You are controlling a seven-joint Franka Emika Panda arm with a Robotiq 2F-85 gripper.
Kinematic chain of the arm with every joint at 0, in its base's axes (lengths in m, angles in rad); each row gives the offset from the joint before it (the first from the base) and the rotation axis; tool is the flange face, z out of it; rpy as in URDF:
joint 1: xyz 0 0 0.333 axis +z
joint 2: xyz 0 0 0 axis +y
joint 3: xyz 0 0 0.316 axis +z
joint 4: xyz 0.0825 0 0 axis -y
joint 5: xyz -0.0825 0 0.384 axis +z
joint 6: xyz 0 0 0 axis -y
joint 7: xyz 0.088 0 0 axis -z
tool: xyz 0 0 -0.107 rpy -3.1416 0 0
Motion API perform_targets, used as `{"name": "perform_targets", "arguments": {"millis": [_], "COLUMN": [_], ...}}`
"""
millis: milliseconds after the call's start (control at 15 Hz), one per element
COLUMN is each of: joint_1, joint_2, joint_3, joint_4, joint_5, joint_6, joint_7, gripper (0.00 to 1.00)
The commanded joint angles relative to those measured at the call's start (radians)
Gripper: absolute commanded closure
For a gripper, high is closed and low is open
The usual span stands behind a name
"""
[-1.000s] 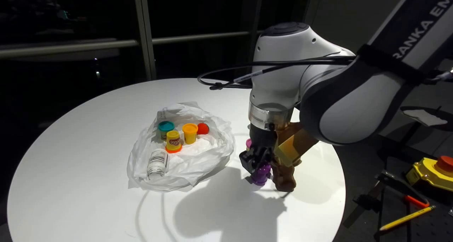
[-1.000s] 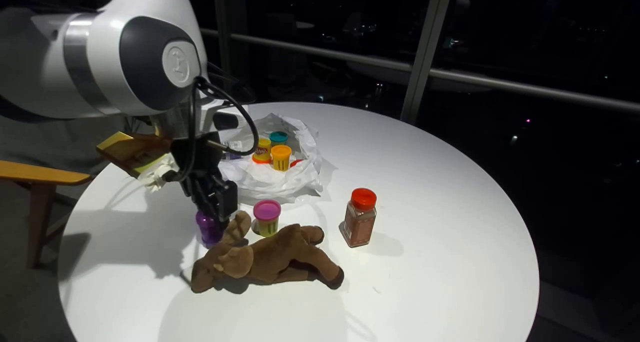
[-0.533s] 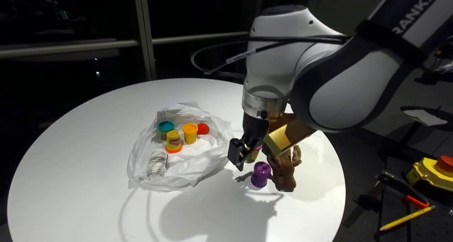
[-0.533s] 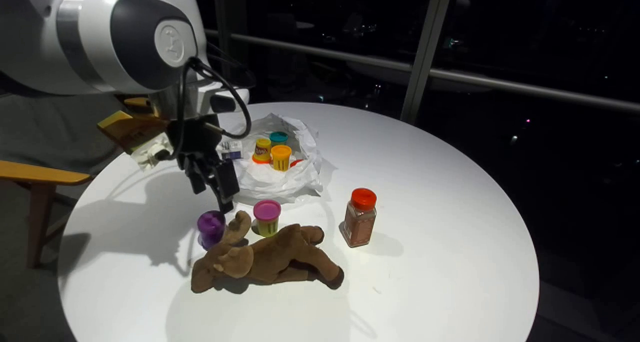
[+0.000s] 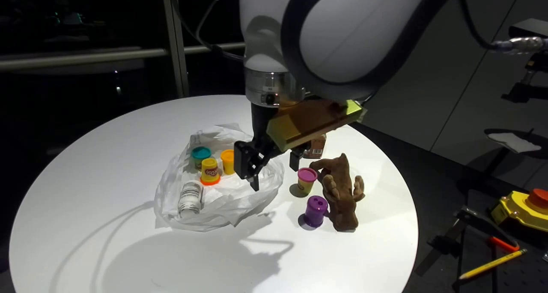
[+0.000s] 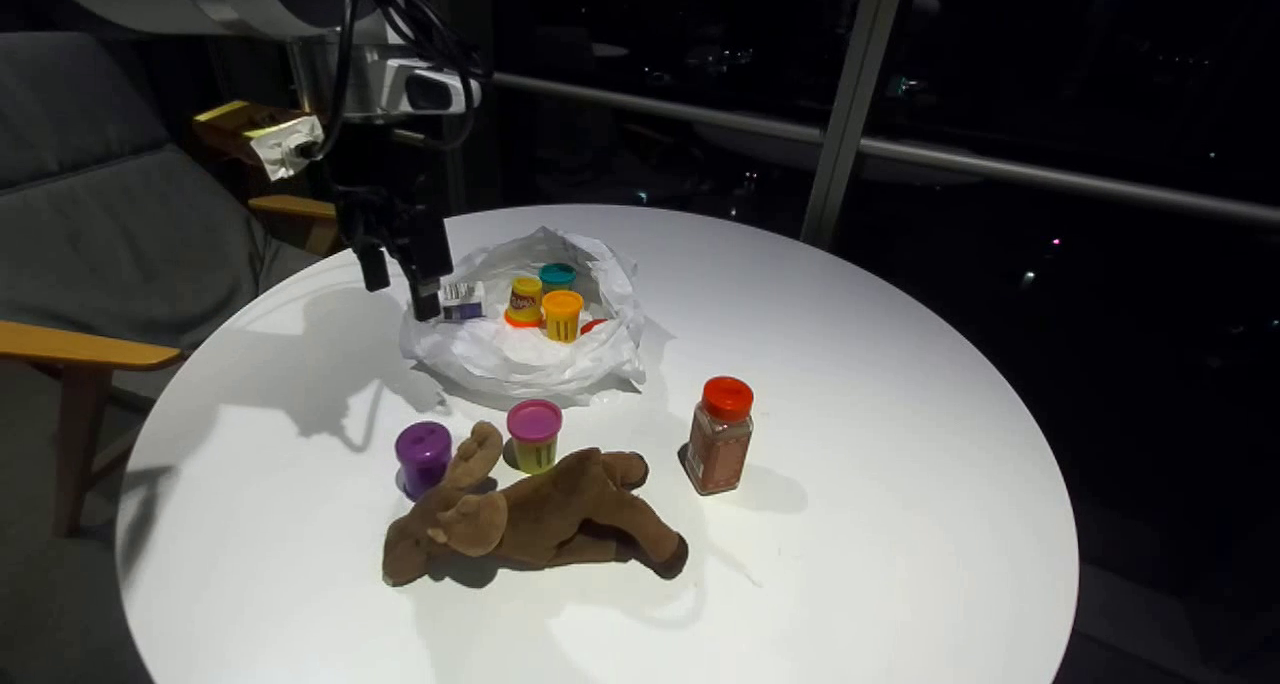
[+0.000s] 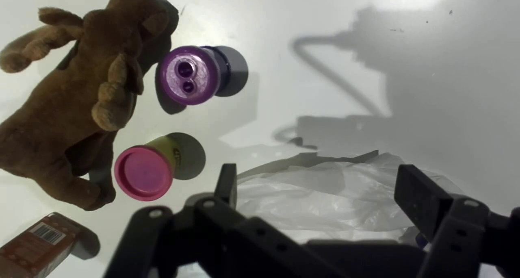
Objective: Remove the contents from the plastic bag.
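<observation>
Mid-frame in an exterior view the gripper (image 5: 274, 175) gapes wide, right of an upturned yellow tub (image 5: 210, 169) marked Play-Doh.

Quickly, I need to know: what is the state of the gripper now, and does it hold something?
Gripper: wide open, holding nothing.

In the wrist view, the tool (image 7: 323, 190) partly hides the bag (image 7: 292, 207).
</observation>
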Motion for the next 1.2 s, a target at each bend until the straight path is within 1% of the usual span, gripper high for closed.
{"name": "perform_targets", "arguments": {"millis": [0, 200, 400, 600, 867, 1133], "joint_1": [-0.021, -0.024, -0.023, -0.018, -0.016, -0.012], "joint_2": [0.154, 0.264, 0.358, 0.417, 0.497, 0.574], "joint_3": [0.016, 0.013, 0.021, 0.03, 0.039, 0.033], "joint_4": [0.187, 0.306, 0.448, 0.574, 0.709, 0.798], "joint_5": [0.033, 0.066, 0.125, 0.166, 0.198, 0.195], "joint_6": [-0.065, -0.068, -0.088, -0.117, -0.174, -0.205], "joint_7": [0.028, 0.039, 0.054, 0.069, 0.089, 0.109], "gripper": [0.0, 0.0, 0.0, 0.0, 0.0, 0.0]}}
